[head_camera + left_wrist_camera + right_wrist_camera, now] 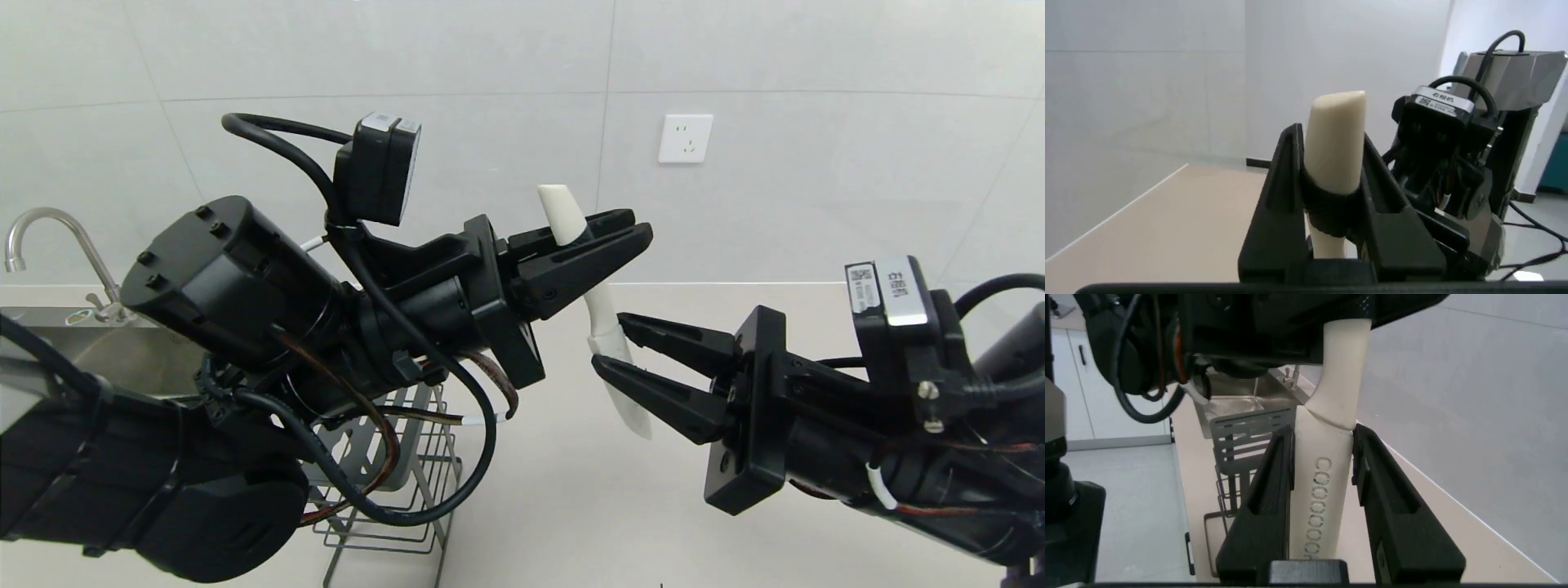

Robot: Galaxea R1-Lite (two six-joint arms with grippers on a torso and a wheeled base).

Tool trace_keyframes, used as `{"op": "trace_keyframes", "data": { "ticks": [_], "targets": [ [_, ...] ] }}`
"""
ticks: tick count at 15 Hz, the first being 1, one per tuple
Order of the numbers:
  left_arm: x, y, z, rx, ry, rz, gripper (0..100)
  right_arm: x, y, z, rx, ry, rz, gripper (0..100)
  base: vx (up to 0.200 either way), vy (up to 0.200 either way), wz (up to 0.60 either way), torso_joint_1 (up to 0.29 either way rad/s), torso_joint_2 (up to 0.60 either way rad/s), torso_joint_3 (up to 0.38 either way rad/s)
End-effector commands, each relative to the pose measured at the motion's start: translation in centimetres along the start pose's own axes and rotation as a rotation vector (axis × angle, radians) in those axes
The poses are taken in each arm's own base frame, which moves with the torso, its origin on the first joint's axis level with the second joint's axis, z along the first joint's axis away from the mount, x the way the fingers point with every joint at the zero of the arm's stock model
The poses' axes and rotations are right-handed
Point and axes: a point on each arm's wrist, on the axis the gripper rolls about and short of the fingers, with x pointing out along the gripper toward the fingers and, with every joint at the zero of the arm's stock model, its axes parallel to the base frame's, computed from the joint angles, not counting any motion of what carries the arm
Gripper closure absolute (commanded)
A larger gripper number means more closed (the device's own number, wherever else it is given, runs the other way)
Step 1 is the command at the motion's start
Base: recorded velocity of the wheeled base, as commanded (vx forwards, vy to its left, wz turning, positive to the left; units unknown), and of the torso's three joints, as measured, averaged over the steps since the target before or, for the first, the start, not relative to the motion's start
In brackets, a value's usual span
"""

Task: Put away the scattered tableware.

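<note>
Beige counter (571, 490) runs below me to a tiled wall, with a sink (122, 351) and a wire rack (392, 498) on my left side. Up in the air above it, my left gripper (641, 227) is clamped tight on the upper handle of a white utensil (602, 306), which hangs nearly upright. My right gripper (608, 341) is closed too, holding the lower, perforated stretch just beneath. This looks to me like a handover. To do it well I should make sure the left holds the utensil, and only then loosen the right, so nothing twists or drops before the rack.
</note>
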Motion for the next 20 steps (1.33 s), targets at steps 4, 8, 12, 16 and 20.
{"op": "trace_keyframes", "data": {
  "ticks": [4,8,12,16,20],
  "targets": [
    [0.4,-0.6,0.2,-0.001,-0.035,0.033,100,-0.3,-0.1,0.0,-0.004,0.0,0.037,0,0.0,0.0,0.0,0.0,0.0,0.0],
    [0.2,-0.5,0.5,0.009,-0.036,0.043,100,-3.9,1.1,0.4,0.003,0.019,0.027,0,0.0,0.0,0.0,0.0,0.0,0.0],
    [0.0,-0.7,0.9,0.014,-0.045,0.061,100,-11.2,1.8,1.9,-0.05,-0.023,-0.108,0,0.0,0.0,0.0,0.0,0.0,0.0],
    [0.0,-0.5,0.5,0.026,-0.029,0.104,100,-18.0,4.3,5.0,-0.202,-0.213,-0.271,0,0.0,0.0,0.0,0.0,0.0,0.0],
    [-0.1,-0.5,0.7,0.049,-0.024,0.118,100,-23.2,8.3,3.6,-0.249,-0.144,-0.515,100,0.0,0.0,0.0,0.0,0.0,0.0]
  ]
}}
